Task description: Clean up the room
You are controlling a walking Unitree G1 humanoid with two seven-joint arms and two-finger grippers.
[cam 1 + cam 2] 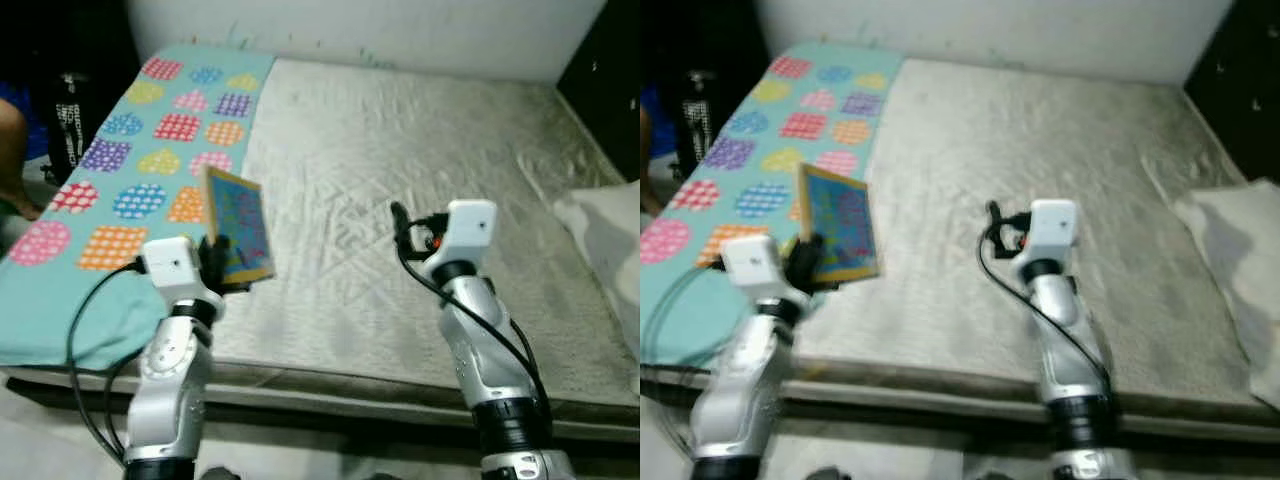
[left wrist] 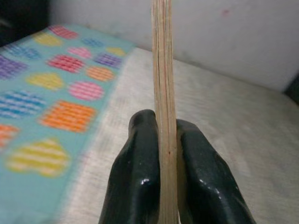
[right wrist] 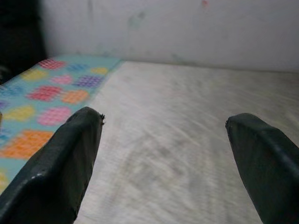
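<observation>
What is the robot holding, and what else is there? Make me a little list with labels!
left gripper: jaws shut on the book, above the bed's near edge
book: thin, colourful cover, held upright
right gripper: jaws open, holding nothing, over the bed
bed: beige quilted cover
blanket: teal with coloured hearts, on the bed's left side

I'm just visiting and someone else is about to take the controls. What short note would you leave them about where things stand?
Left gripper: shut on a thin book, held upright above the bed, near the edge of the teal blanket.
Right gripper: open, holding nothing, raised over the grey cover.
Done: book is in hand.
Left: find the book a place and set it down. A pale cloth lies at the bed's right side and may need tidying too.
</observation>
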